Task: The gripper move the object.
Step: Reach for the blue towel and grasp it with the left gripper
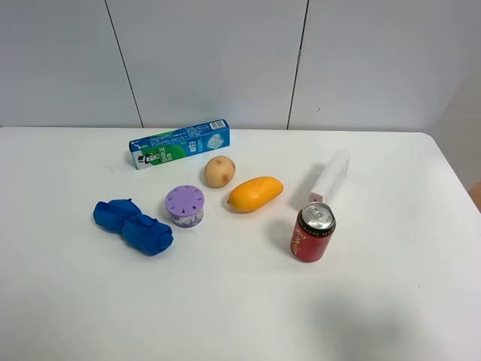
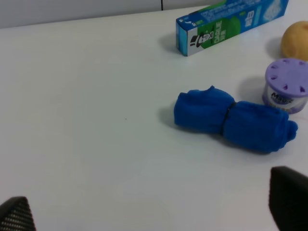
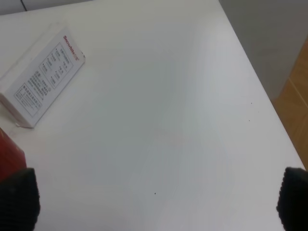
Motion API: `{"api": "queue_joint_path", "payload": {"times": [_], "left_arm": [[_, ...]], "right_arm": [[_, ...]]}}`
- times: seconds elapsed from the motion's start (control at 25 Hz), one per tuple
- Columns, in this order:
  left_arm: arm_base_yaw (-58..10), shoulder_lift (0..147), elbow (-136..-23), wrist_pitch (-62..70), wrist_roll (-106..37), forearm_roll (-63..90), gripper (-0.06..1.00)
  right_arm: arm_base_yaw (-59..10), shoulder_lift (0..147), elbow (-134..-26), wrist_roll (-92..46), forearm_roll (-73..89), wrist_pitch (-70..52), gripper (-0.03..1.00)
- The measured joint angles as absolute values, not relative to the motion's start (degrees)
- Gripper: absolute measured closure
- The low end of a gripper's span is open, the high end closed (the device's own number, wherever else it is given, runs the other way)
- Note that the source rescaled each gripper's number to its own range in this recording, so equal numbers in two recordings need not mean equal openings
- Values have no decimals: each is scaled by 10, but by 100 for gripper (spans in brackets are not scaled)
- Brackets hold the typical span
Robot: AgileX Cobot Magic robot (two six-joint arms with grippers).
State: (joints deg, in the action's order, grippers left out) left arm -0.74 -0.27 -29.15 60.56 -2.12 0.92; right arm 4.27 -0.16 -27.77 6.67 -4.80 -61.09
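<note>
**Both claws spread, blue bundle untouched on the desk**

Take the purple container (image 1: 185, 205) as your marker. The blue bundle (image 1: 133, 226) lies on the white desk (image 1: 225, 308) just to the left of the container in the high view and slightly nearer the camera. The gap between them is small and they do not touch. The bundle's two lobes run on a slant, with the nearer lobe closer to the container. Nothing is holding or pressing it.

Your left claw (image 2: 153, 207) is spread wide. Only its two dark tips show, one in each lower corner of the left wrist view, with bare desk between them. The bundle sits beyond them, apart from both tips.

Your right claw (image 3: 155, 199) is also spread, and nothing lies between its tips.

Behind the container, toward the wall, lies the toothpaste box (image 1: 179, 143). The potato (image 1: 219, 171) is behind the container and to its right, and the mango (image 1: 255, 193) is directly to its right. The red can (image 1: 313, 232) stands upright farther right and nearer the camera. The white box (image 1: 331, 176) lies farthest right of the container, beyond the mango.
</note>
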Motion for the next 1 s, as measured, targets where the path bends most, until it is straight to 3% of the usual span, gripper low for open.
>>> {"api": "queue_joint_path", "payload": {"times": [1.0], "left_arm": [[-7,-3,-292,606,-21,8,-3]], "right_arm": [[43,-2,-278,67,-48,-611,-3]]}}
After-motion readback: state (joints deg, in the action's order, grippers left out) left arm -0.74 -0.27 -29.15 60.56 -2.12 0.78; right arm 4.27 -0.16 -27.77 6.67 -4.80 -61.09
